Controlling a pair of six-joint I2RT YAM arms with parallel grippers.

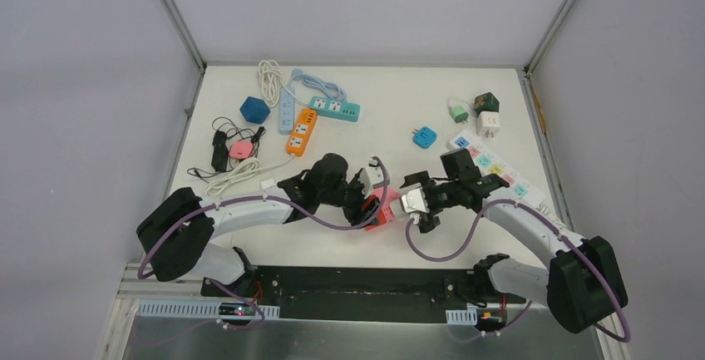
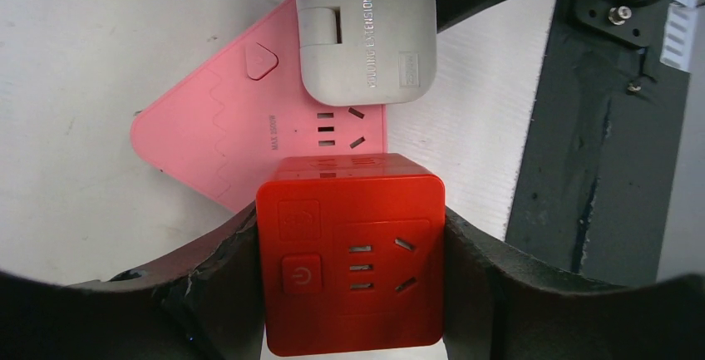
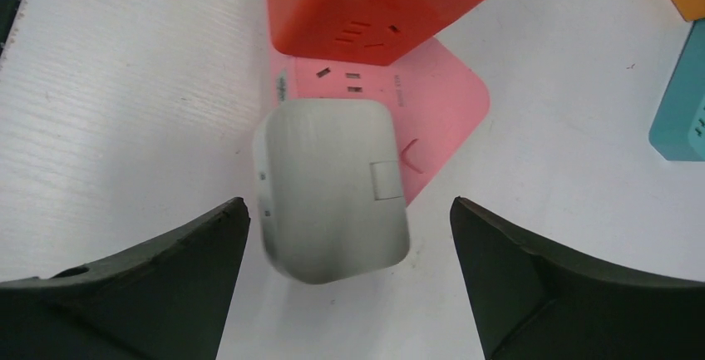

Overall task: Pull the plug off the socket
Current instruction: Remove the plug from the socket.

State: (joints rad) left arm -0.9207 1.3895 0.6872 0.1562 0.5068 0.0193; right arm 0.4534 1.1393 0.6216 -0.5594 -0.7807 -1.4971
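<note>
With left gripper clenched on red cube, straddles grey plug at twelve o'clock, right gripper released; looks light, rigid, slick, best pinched across flat sides.

grey plug prongs hidden, pink socket partly covered

White arm links, black joints, purple cables.
</note>
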